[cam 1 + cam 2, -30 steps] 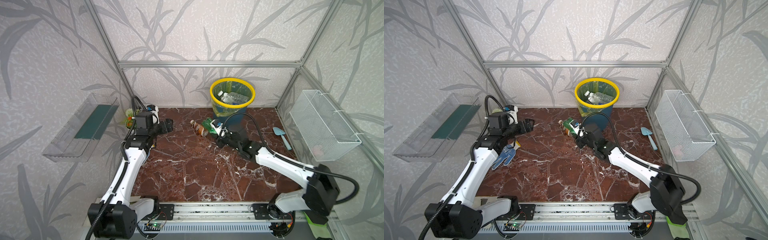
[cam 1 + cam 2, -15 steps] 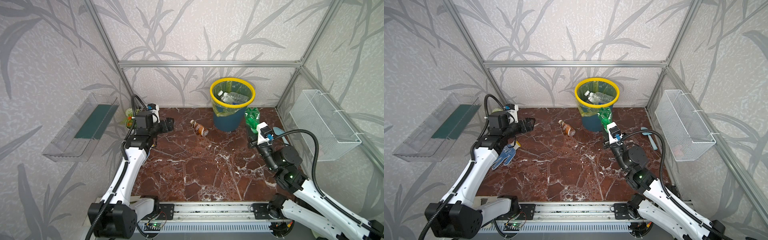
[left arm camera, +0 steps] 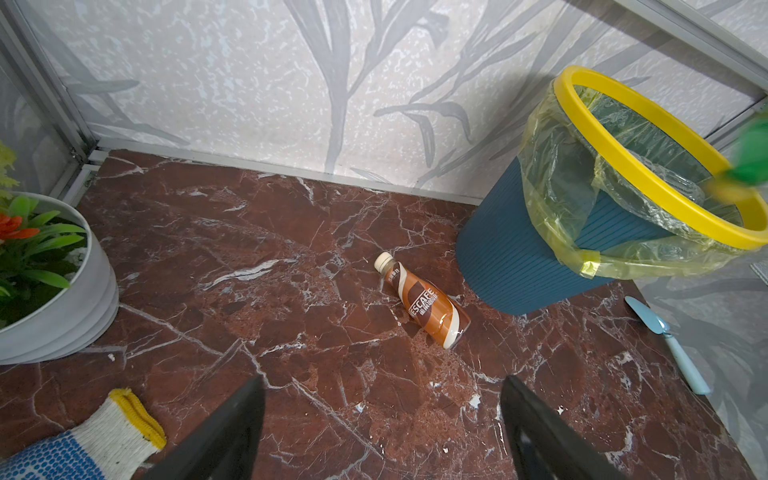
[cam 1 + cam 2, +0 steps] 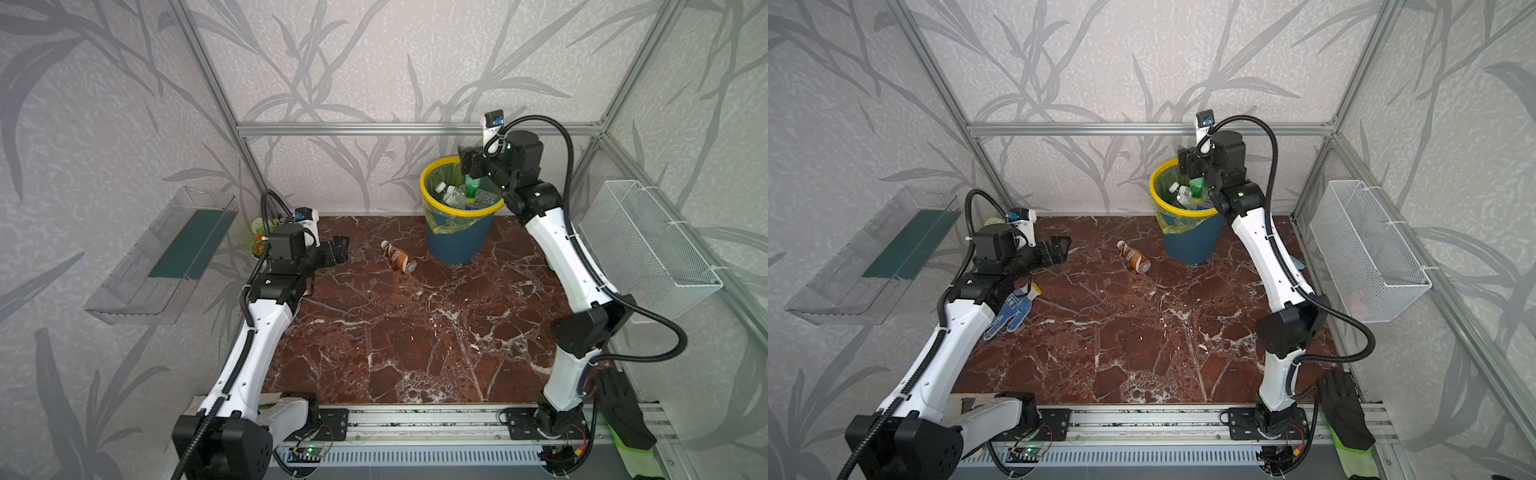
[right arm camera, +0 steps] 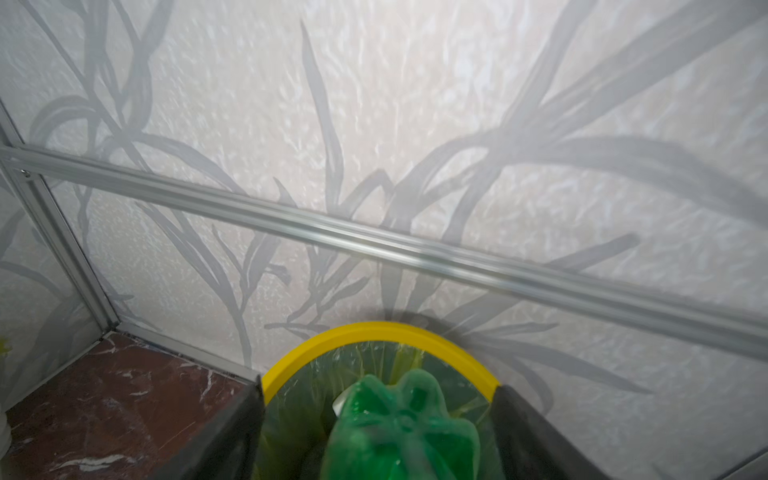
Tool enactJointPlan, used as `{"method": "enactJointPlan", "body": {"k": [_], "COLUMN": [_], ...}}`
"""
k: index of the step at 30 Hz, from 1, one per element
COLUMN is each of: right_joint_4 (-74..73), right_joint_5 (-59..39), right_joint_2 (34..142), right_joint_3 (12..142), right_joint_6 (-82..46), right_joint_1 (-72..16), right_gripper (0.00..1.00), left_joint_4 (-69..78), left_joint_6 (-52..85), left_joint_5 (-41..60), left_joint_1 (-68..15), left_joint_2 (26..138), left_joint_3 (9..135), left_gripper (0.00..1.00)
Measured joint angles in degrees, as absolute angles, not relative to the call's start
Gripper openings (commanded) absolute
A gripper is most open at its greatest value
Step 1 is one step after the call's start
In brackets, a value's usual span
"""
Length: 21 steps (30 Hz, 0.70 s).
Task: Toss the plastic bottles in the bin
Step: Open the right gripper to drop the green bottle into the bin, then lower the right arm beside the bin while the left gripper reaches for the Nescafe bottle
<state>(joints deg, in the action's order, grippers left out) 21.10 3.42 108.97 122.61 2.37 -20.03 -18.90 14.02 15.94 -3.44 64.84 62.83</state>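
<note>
The bin (image 4: 453, 245) (image 4: 1187, 245) stands at the back wall, dark blue with a yellow rim (image 5: 374, 330) and a yellow-green liner. Several clear plastic bottles (image 4: 451, 195) (image 4: 1179, 195) lie inside it. My right gripper (image 4: 471, 164) (image 4: 1190, 162) (image 5: 378, 392) hangs open over the rim. A green bottle (image 4: 472, 189) (image 4: 1196, 185) (image 5: 399, 428) is loose between the jaws, blurred, with a gap on each side. A brown bottle (image 4: 399, 257) (image 4: 1134, 257) (image 3: 424, 305) lies on the floor left of the bin (image 3: 498, 257). My left gripper (image 4: 340, 249) (image 4: 1061, 249) (image 3: 382, 382) is open and empty, left of the brown bottle.
A white flower pot (image 3: 62, 316) sits in the back left corner, and a blue-dotted glove (image 4: 1011, 309) (image 3: 83, 449) lies under the left arm. A light-blue trowel (image 3: 665, 340) lies right of the bin. A wire basket (image 4: 648, 245) hangs on the right wall, a clear shelf (image 4: 166, 257) on the left.
My right gripper lifted the green bottle off the floor, carried it up over the bin and opened. The bottle has come loose. The left arm has stayed put.
</note>
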Motion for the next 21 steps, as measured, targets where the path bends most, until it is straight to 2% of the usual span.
{"method": "enactJointPlan", "body": {"k": [5,18,21], "right_joint_4": [19.11,3.86,2.35], "right_joint_5": [1.98,1.50,1.65], "right_joint_2": [102.15,78.02,74.04], "right_joint_3": [102.13,82.74,76.44], "right_joint_6": [-0.19,-1.98,-1.98], "right_joint_1": [-19.42,-17.34,-17.34], "right_gripper": [0.98,0.97,0.97], "left_joint_4": [-18.94,-19.33,-19.81], "left_joint_6": [13.45,13.10,13.04], "left_joint_5": [15.44,14.98,14.37], "left_joint_1": [-4.21,-5.67,-7.11], "left_joint_2": [64.60,65.45,66.78], "left_joint_3": [62.83,62.83,62.92], "left_gripper": [0.89,0.89,0.93]}}
